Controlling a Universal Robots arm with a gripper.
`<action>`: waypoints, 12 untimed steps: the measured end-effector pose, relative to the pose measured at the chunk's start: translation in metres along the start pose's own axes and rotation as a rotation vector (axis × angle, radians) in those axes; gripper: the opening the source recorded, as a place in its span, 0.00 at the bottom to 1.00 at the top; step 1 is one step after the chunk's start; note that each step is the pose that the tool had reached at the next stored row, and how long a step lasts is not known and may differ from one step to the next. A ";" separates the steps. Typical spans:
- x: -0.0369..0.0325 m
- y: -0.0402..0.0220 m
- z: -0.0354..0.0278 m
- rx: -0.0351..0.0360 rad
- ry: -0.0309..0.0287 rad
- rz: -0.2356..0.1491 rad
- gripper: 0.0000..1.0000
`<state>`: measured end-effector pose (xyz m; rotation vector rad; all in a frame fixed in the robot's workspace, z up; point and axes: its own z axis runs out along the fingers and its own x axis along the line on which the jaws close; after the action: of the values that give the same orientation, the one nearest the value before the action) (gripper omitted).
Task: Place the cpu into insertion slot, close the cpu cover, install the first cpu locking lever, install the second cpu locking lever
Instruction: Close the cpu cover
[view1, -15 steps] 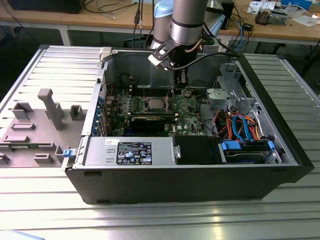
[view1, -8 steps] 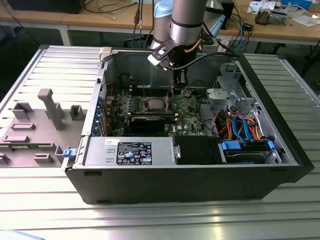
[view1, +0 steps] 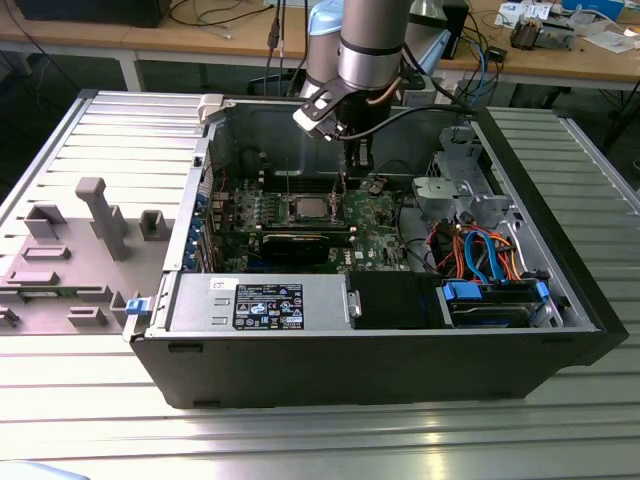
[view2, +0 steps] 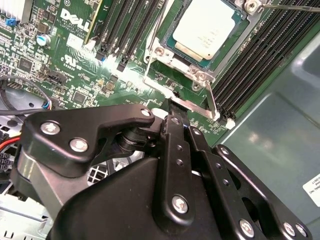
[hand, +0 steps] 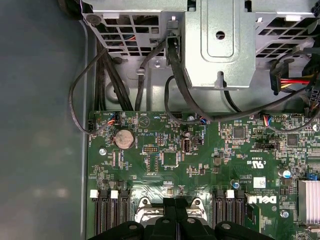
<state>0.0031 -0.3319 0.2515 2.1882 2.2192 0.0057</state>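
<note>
My gripper (view2: 172, 106) has its fingers drawn together with no gap I can see. The tips are down at the free edge of the raised cpu cover, touching it or just beside it; I cannot tell whether they pinch it. That edge's long axis runs crosswise to my fingers, along the near edge of the insertion slot (view2: 200, 75). Just beyond it the cpu (view2: 210, 27) lies flat in the slot, and the cpu cover (view2: 231, 49) stands open. Green motherboard (view2: 75, 65) surrounds it all.
</note>
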 end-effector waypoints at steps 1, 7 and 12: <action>0.0000 -0.0002 0.0000 0.0000 0.0000 0.000 0.11; 0.0000 -0.0015 0.0000 0.0001 -0.0001 0.000 0.11; 0.0000 -0.0025 0.0000 0.0000 0.0000 0.000 0.11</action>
<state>0.0006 -0.3319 0.2515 2.1882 2.2191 0.0057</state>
